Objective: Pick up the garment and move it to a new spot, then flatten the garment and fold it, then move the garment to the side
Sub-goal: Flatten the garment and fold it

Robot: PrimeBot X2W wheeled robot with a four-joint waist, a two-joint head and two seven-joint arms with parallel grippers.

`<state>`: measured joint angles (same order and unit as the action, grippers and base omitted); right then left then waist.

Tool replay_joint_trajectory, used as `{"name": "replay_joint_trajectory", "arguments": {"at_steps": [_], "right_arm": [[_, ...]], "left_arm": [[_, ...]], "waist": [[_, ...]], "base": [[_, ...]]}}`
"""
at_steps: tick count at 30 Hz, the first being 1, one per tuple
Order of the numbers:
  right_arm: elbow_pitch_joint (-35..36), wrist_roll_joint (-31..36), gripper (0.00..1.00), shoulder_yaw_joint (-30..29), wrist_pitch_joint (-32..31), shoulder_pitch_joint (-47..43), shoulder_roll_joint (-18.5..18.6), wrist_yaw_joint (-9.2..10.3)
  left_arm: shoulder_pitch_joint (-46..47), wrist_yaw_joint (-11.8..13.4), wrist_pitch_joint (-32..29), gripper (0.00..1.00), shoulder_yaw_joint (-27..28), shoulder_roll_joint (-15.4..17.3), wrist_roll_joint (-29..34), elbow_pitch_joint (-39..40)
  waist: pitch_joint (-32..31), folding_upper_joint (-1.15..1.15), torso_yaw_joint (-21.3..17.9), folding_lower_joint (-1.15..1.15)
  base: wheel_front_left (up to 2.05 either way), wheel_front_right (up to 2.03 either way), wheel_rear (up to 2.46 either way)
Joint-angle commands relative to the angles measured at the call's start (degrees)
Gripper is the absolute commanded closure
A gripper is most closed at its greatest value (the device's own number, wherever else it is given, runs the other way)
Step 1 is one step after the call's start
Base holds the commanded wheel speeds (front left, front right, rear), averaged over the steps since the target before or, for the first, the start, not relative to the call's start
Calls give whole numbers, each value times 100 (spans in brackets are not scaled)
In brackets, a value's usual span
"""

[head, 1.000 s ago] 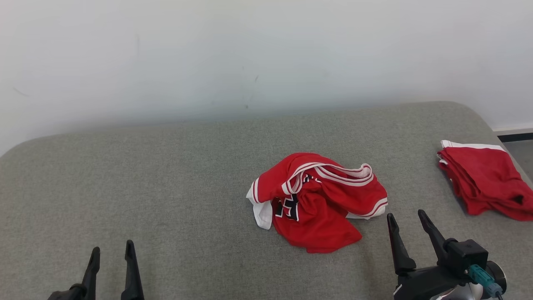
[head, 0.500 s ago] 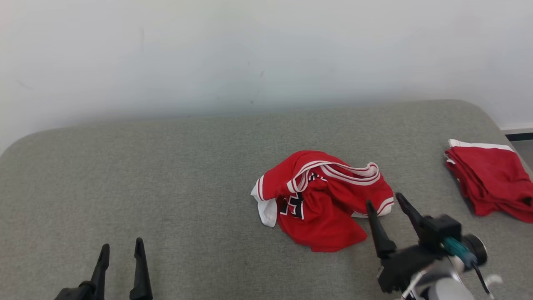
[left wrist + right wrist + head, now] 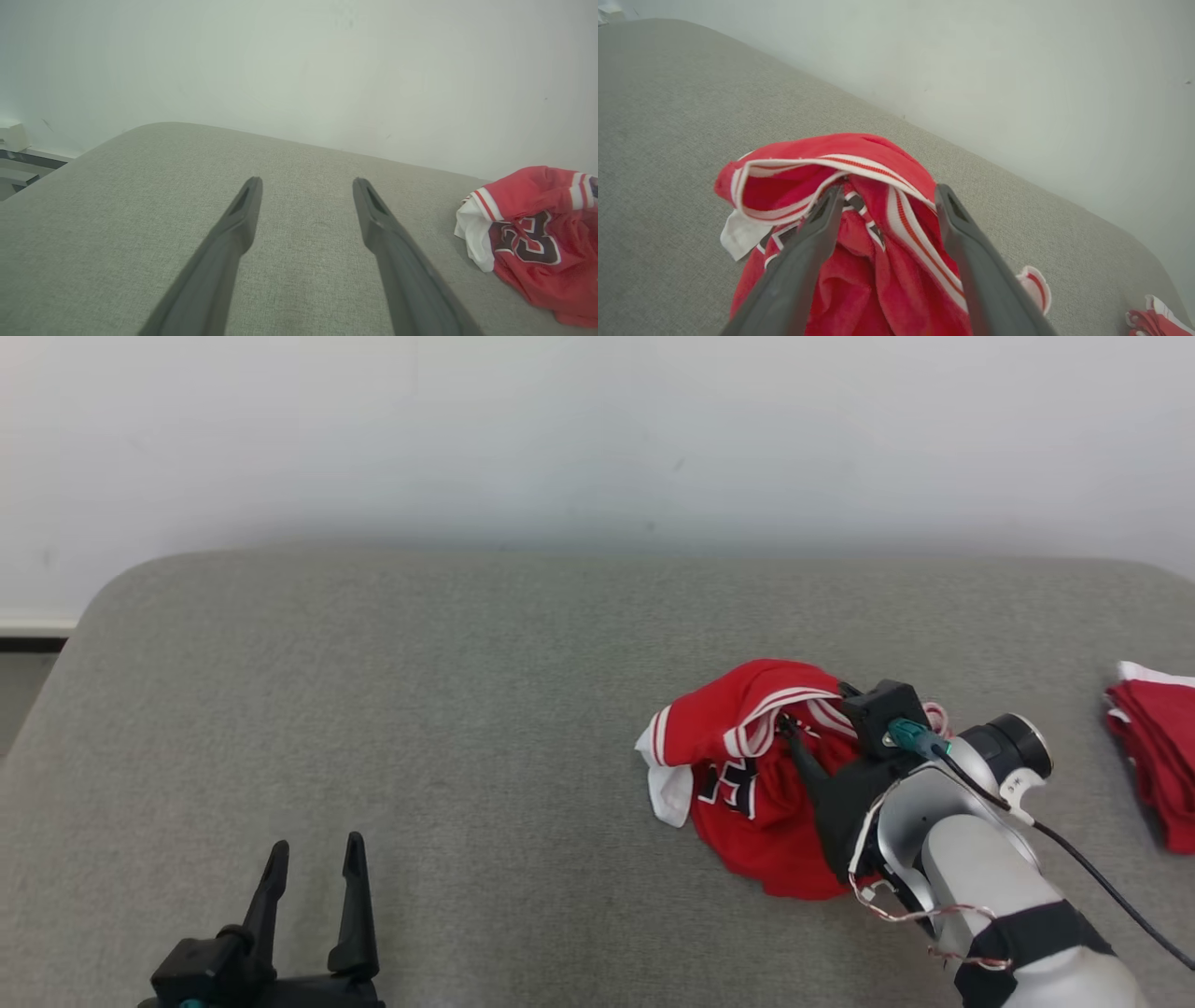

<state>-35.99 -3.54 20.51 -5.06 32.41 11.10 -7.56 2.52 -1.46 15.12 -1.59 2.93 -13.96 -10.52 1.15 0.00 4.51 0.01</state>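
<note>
Two fingers (image 3: 803, 261) of right end effector (image 3: 888, 191) spread wide over garment (image 3: 859, 149).

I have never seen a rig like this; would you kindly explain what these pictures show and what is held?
This is a two-armed robot; each arm ends in a claw of two long dark fingers. One picture comes from its head camera; the other two look along each claw from the wrist. A crumpled red jersey lies on a grey padded surface, with a folded red pile at the right. The left claw is open over bare surface. The right claw is open, its fingers astride a fold of the jersey; nothing is gripped yet.
</note>
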Motion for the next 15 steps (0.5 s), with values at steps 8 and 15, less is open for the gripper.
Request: {"name": "replay_joint_trajectory", "arguments": {"at_steps": [8, 15], "right_arm": [[-809, -214, 0, 344, 41, 631, 30, 16], [-1184, -539, 100, 509, 309, 825, -42, 16]], "left_arm": [[187, 40, 2, 0, -98, -4, -85, -12], [143, 82, 2, 0, -89, -3, -113, -37]], "waist": [[197, 0, 342, -1], [141, 0, 347, -1]], "base": [[0, 0, 0], [0, 0, 0]]}}
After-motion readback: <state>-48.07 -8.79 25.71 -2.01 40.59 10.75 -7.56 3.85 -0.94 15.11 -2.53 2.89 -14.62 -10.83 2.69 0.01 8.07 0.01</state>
